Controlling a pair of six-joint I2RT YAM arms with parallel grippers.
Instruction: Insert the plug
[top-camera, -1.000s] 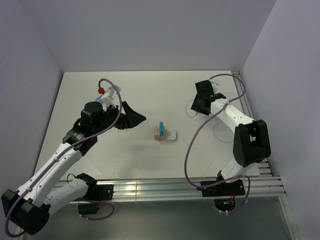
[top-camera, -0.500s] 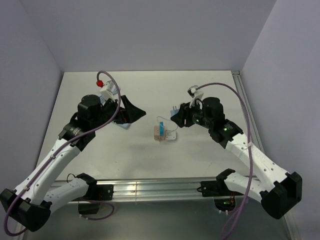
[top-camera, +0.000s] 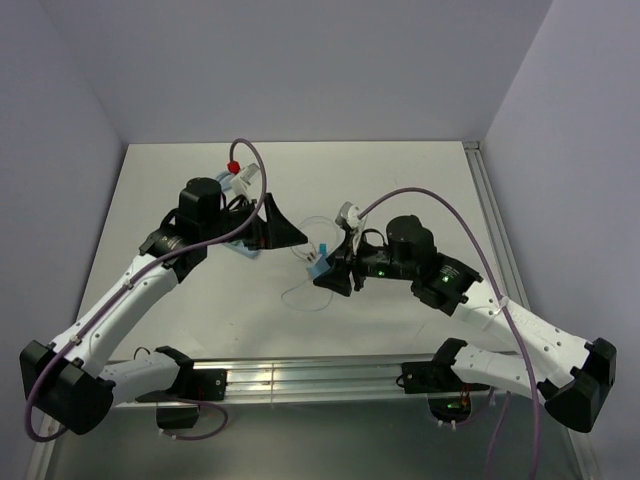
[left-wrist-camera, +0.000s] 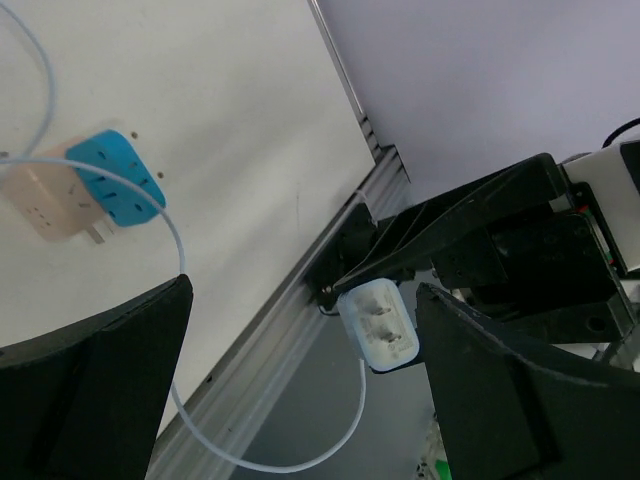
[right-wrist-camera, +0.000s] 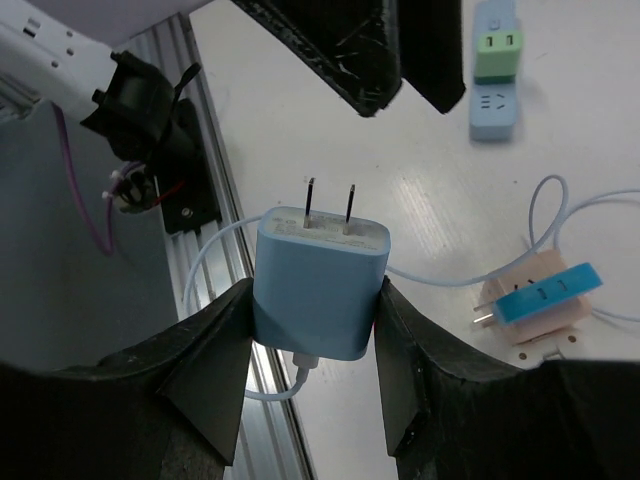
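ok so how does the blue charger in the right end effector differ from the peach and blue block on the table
The charger is gripped off the table by the right end effector; the block lies loose on the table. The charger is light blue all over; the block is peach with a bright blue piece on it. Both show metal prongs.

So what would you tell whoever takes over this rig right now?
Left pincer: open, empty, facing the right arm.
Right pincer: shut on the plug, prongs pointing out, cable trailing below.
On the table: a tan adapter carrying a blue block, and a blue-green strip farther off.
Done: plug picked up.
Left: line up the prongs and push them into a socket; nothing inserted yet.
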